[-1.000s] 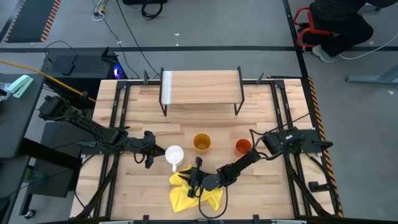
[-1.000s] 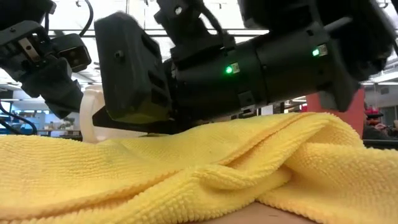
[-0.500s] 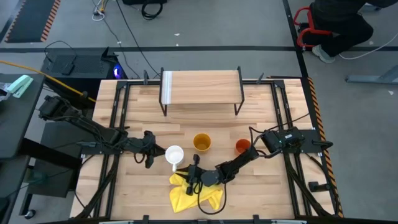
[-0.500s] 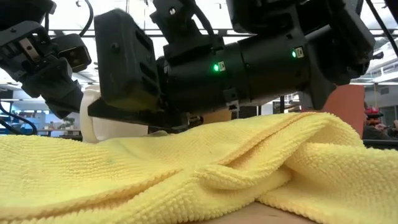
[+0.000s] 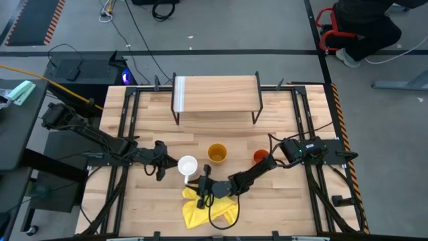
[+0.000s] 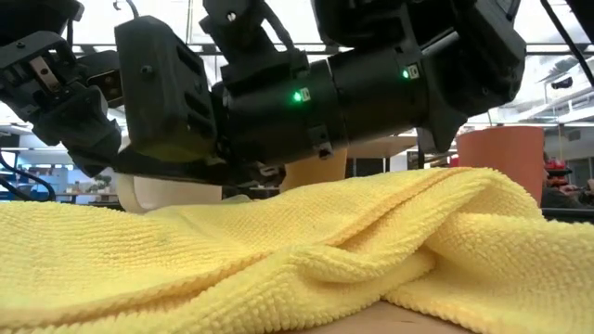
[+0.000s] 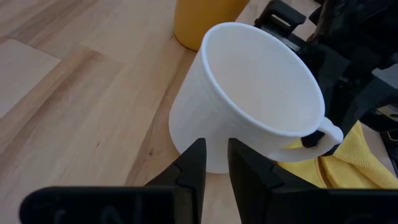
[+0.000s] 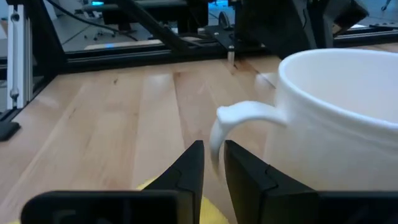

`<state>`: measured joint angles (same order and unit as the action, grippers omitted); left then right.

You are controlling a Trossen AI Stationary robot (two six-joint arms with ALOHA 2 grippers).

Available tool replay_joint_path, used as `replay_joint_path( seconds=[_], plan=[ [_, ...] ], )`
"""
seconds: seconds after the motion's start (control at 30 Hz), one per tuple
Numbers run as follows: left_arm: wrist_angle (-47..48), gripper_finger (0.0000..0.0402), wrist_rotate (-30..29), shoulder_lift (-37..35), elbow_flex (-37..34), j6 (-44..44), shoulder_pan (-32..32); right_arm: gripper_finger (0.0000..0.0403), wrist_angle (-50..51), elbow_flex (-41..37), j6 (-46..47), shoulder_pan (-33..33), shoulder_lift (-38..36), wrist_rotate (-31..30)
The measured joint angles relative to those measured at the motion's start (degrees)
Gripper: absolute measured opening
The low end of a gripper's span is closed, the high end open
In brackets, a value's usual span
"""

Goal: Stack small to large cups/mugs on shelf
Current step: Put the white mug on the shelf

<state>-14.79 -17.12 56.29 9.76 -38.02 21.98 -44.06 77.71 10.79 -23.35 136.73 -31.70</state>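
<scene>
Just left of centre in the lower half of the high view stands the white mug (image 5: 188, 165), upright on the desk (image 5: 281, 201), its handle turned toward the yellow cloth (image 5: 200, 211) lying below it. The yellow-orange cup (image 5: 217, 153) sits just to its right and the red-orange cup (image 5: 261, 157) farther right; the shelf (image 5: 217, 94), at upper centre, carries nothing yet. The right hand (image 5: 206, 187) lies low over the cloth with its nearly closed fingers pointing at the handle (image 8: 239, 121), holding nothing. The left hand (image 5: 162, 167) waits just beside the mug's left wall, fingers (image 7: 193, 168) likewise almost together and empty.

To do this well, the right fingers likely need to stay parted while going farther, so the handle falls between them and is not shoved aside. The approach should stay level and clear of the cloth's folds. The left hand so close could steady the mug, but a nudge from either side might tip it
</scene>
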Motion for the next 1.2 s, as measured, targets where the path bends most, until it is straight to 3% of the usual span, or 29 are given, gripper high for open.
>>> replay_joint_path(
  seconds=[0.43, 0.8, 1.2],
  plan=[
    [-0.02, 0.0075, 0.0, 0.0, 0.0, 0.01, 0.0, 0.0069, -0.43, 0.0, 1.47, 1.45, 0.0, 0.26],
    [-0.02, 0.0078, 0.0, 0.0, 0.0, 0.07, 0.0, 0.0016, -0.54, 0.0, 1.51, 1.79, 0.0, 0.31],
    [-0.02, 0.0079, 0.0, 0.0, 0.0, 0.11, 0.0, 0.0008, -0.89, 0.0, 1.17, 1.75, 0.0, 0.31]
  ],
)
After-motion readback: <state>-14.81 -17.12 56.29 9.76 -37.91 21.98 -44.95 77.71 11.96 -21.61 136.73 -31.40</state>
